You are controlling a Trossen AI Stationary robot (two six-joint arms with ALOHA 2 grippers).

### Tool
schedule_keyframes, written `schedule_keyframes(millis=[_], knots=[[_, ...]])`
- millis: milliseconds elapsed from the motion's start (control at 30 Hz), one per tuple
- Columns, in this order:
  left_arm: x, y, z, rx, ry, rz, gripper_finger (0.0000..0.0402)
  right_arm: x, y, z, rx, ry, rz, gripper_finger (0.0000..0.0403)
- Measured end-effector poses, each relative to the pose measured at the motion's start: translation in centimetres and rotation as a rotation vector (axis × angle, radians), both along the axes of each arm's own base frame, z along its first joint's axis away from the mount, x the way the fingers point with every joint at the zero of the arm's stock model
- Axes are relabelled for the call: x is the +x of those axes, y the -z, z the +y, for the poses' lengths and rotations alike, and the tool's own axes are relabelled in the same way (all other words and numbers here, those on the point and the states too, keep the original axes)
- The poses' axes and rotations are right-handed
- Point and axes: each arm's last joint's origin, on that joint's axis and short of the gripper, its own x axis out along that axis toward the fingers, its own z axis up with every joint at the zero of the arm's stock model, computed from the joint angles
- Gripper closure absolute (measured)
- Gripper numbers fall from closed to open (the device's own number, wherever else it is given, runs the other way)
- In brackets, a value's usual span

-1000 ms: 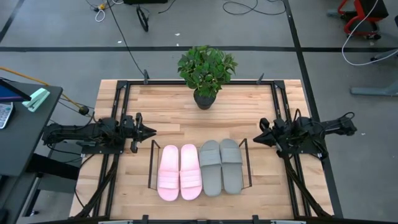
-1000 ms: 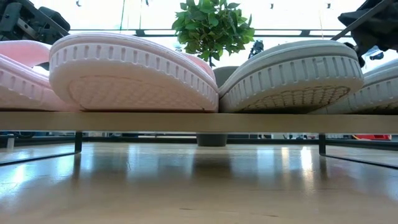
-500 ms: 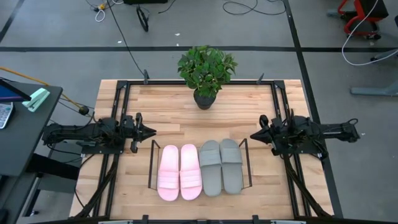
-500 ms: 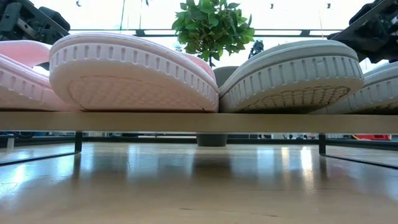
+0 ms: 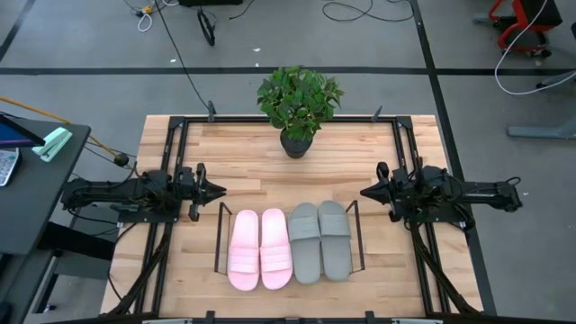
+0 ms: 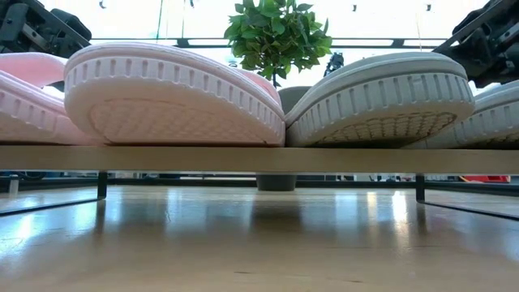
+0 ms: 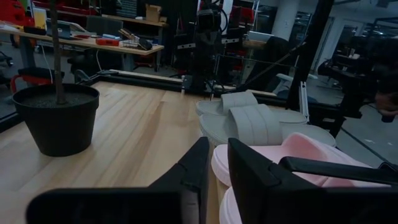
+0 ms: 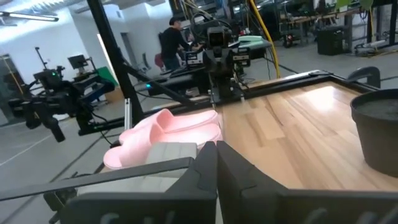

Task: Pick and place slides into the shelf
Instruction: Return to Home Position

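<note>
Two pale pink foam slides (image 5: 260,249) and two grey foam slides (image 5: 320,241) lie side by side in the low black wire shelf (image 5: 219,239), their long axes running toward one potted green plant (image 5: 299,94). The grey straps sit at the plant end, the pink straps at the opposite end. The left tool (image 5: 218,190) hovers slightly open and the right tool (image 5: 364,192) closed at the sides of the wooden worktop (image 5: 243,153).

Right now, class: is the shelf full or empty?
Full: two pink slides and two grey slides lie side by side, spanning the shelf end to end.
</note>
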Motion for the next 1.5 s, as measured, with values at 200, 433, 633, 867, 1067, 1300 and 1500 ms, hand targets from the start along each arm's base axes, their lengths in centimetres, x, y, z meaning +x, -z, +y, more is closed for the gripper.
schedule_keyframes(millis=[200,433,633,867,1067,1300,1500], knots=[[0.00,0.00,0.00,0.000,0.001,0.000,0.0344,0.16,0.58,-0.18,-0.025,0.062,-0.008,0.0403],[0.00,0.00,0.00,0.000,0.000,0.000,0.0336,0.18,0.68,-0.28,-0.059,0.097,-0.003,0.0403],[0.00,0.00,0.00,0.000,0.001,0.000,0.0334,0.18,0.70,-0.29,-0.135,0.100,-0.004,0.0403],[0.00,0.00,0.00,0.000,0.000,0.000,0.0343,0.19,0.72,-0.29,-0.201,0.101,-0.005,0.0403],[0.00,0.00,0.00,0.000,0.000,0.000,0.0347,0.27,0.82,-0.28,-0.211,0.097,0.007,0.0402],[0.00,0.01,0.00,0.000,0.001,0.000,0.0338,0.42,1.01,-0.28,-0.203,0.093,0.031,0.0389],[0.00,0.00,0.00,0.001,0.001,0.000,0.0343,0.42,1.01,-0.28,-0.203,0.093,0.031,0.0387]])
